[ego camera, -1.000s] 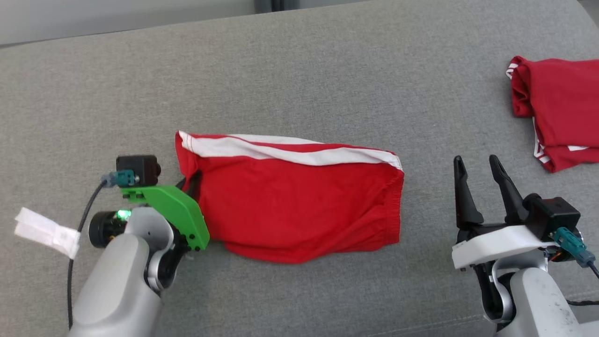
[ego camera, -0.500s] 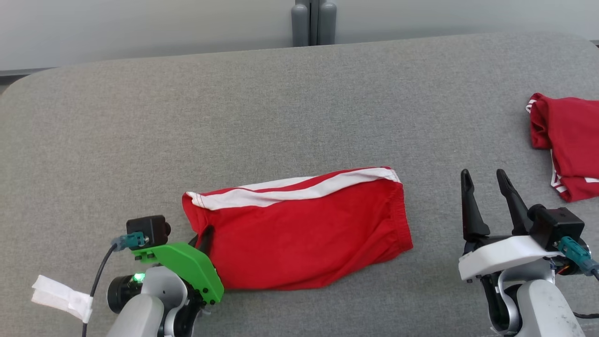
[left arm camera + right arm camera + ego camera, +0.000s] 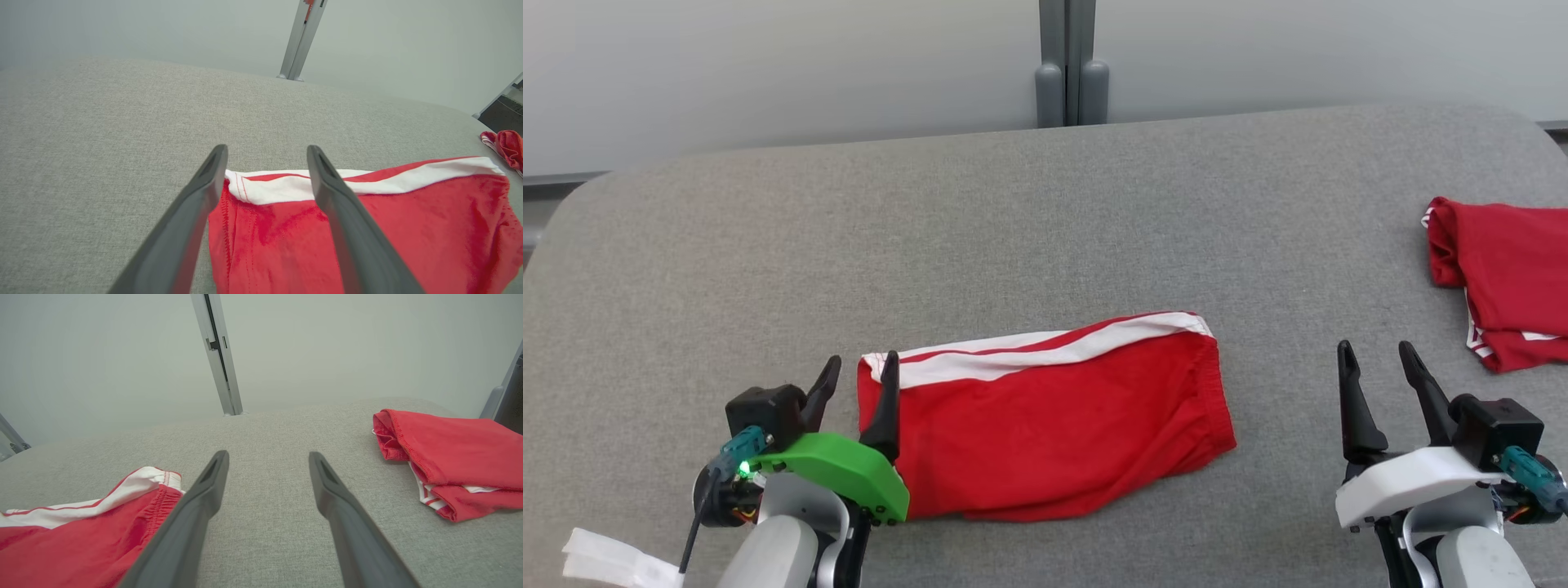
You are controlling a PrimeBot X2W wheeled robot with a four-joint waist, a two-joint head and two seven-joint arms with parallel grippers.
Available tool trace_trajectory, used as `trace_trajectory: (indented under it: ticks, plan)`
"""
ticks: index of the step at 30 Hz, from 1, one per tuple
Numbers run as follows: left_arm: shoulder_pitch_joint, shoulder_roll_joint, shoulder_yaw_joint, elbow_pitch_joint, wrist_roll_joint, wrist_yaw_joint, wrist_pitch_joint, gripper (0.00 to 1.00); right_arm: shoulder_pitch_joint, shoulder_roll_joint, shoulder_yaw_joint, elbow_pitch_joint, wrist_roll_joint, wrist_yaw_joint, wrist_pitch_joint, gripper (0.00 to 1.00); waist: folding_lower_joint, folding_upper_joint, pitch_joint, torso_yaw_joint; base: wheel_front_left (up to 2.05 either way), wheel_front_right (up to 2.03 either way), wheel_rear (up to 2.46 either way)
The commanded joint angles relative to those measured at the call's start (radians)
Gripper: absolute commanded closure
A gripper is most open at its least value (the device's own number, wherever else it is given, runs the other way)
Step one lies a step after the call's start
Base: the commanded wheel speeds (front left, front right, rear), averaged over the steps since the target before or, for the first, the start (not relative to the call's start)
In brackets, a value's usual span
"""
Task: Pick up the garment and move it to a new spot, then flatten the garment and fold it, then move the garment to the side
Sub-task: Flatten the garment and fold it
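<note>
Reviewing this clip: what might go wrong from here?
1. The open left gripper straddles the folded shorts' left hem; one finger overlaps the cloth, so pulling away might snag it and spoil the fold.
2. Another red garment lies on the right; sliding the shorts that way might run into it.
3. A one-sided lift might let the layers fall open.

Folded red garment (image 3: 1045, 433) (white stripe), flat

A folded red cloth (image 3: 1511, 278) lies at the grey fabric-covered table's (image 3: 1013, 229) right edge; a grey post (image 3: 1066, 82) stands behind the table's far edge.
</note>
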Motion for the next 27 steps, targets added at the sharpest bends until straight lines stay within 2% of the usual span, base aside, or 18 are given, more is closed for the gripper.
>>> trace_trajectory:
  ticks: [1,8,16,22,27]
  plan:
    - [0.001,0.004,0.003,0.002,0.01,0.005,-0.023,0.0,0.019,-0.002,-0.006,0.001,-0.009,-0.002,0.005,0.0,0.0,0.0,-0.033,0.013,0.0,0.0,0.0]
    - [0.041,0.017,0.009,-0.011,0.041,0.03,-0.104,0.0,0.048,-0.002,-0.017,0.003,-0.012,-0.002,0.034,0.0,0.0,0.0,-0.072,0.051,0.0,0.0,0.0]
    - [0.095,0.027,0.025,-0.048,0.033,0.059,-0.127,0.0,0.029,-0.002,0.019,0.026,-0.006,-0.002,0.101,0.0,0.0,0.0,-0.075,0.108,0.0,0.0,0.0]
    - [0.117,0.016,0.027,-0.078,0.026,0.075,-0.13,0.0,-0.012,-0.002,0.072,0.081,-0.021,-0.002,0.21,0.0,0.0,0.0,-0.066,0.15,0.0,0.0,0.0]
    - [0.11,0.013,0.024,-0.087,0.024,0.081,-0.132,0.0,-0.074,-0.002,0.082,0.188,-0.04,-0.002,0.302,0.0,0.0,0.0,-0.05,0.18,0.0,0.0,0.0]
